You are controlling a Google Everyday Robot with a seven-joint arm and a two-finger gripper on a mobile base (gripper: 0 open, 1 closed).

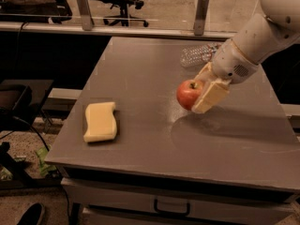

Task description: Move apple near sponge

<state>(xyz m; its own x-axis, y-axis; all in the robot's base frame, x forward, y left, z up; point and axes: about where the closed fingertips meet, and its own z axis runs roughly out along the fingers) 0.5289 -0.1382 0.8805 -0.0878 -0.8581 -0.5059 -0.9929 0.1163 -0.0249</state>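
Observation:
The red apple (186, 95) with a short dark stem is held in my gripper (202, 89), lifted a little above the grey table (154, 139) at the middle right. The gripper's cream fingers (210, 96) are shut on the apple from its right side. The pale yellow sponge (100, 121) with wavy edges lies flat near the table's front left, well to the left of the apple. My white arm (255, 36) comes in from the upper right.
A clear plastic bottle (197, 55) lies on its side at the table's back, just behind the gripper. Office chairs (123, 3) and a rail stand beyond the far edge. A drawer handle (171, 209) shows below the table's front.

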